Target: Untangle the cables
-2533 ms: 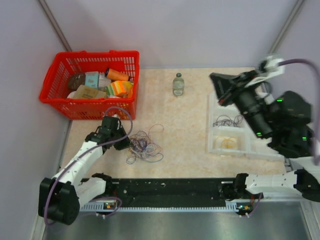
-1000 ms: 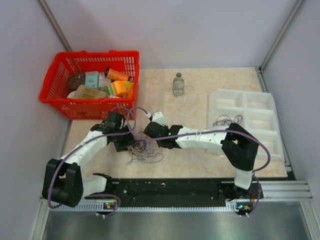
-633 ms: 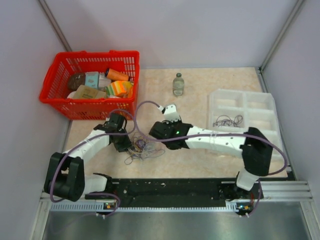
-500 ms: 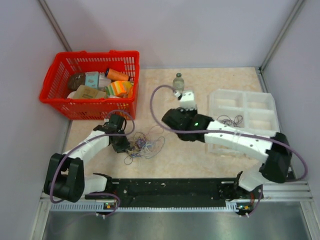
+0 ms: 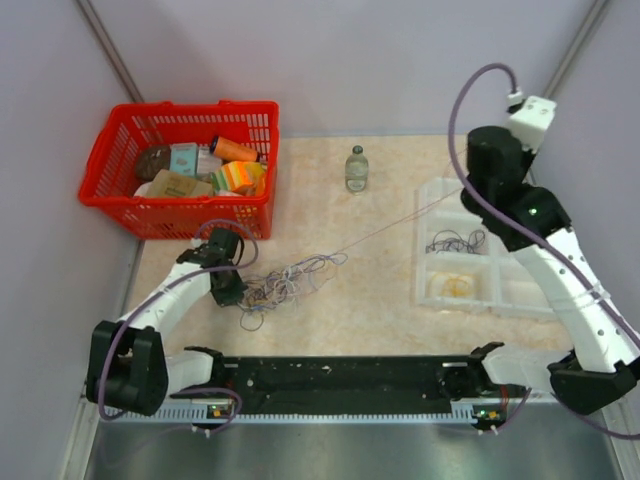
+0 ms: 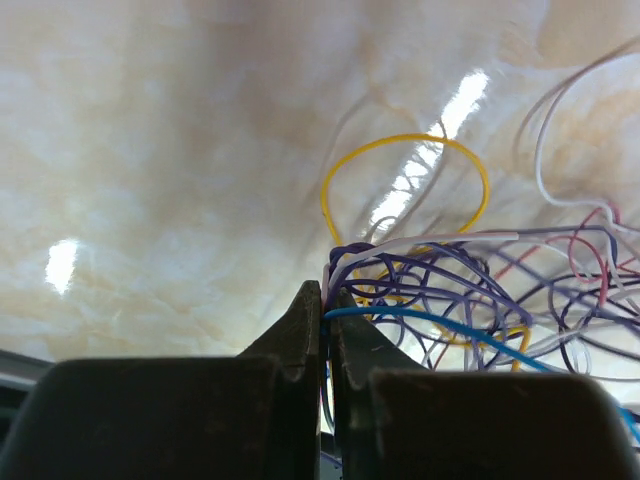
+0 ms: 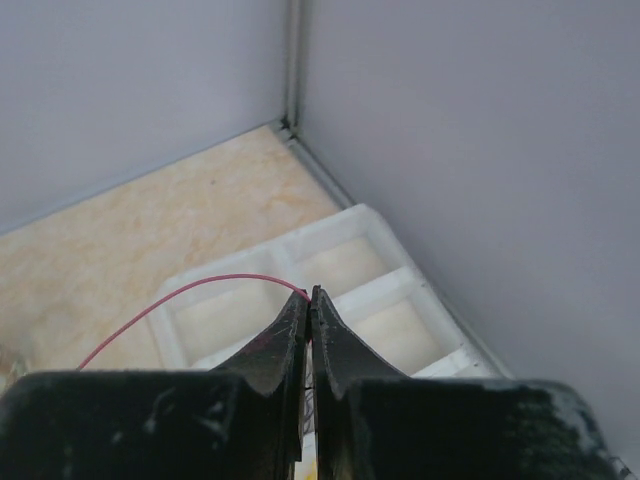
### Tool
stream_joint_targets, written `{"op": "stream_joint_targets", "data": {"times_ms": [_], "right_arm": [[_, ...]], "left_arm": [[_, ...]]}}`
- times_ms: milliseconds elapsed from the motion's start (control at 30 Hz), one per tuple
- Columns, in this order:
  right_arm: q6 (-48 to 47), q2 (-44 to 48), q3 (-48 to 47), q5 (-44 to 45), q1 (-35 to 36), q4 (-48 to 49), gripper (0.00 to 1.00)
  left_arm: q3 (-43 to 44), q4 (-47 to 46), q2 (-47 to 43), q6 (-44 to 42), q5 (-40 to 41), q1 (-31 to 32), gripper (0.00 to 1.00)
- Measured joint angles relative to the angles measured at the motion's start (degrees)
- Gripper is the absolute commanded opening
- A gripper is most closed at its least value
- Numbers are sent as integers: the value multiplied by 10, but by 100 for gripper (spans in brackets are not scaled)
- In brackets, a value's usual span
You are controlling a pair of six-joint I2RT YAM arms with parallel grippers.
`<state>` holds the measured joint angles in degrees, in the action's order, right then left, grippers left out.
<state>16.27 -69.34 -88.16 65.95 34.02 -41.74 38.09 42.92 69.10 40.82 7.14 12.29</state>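
Right gripper lifted away — red cable drawn out.

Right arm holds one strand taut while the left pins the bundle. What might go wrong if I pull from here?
1. The red cable runs almost straight from the right gripper into the tangle; if it is knotted there, pulling may tighten the knot or drag the whole bunch.
2. The left gripper pinches only a few strands at the tangle's edge, so they may slip free.
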Motion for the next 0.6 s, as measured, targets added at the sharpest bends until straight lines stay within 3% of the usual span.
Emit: {"op": "stream_joint_targets", "data": {"times_ms": [200,600], "right_arm": [[-78,11,-74,-38,-123,42,0],[-107,-30,-213,-83,-237,71,0]], "left_arm": [[23,46,-7,21,34,-47,0],[47,112,-41,55,106,-133,0]]}}
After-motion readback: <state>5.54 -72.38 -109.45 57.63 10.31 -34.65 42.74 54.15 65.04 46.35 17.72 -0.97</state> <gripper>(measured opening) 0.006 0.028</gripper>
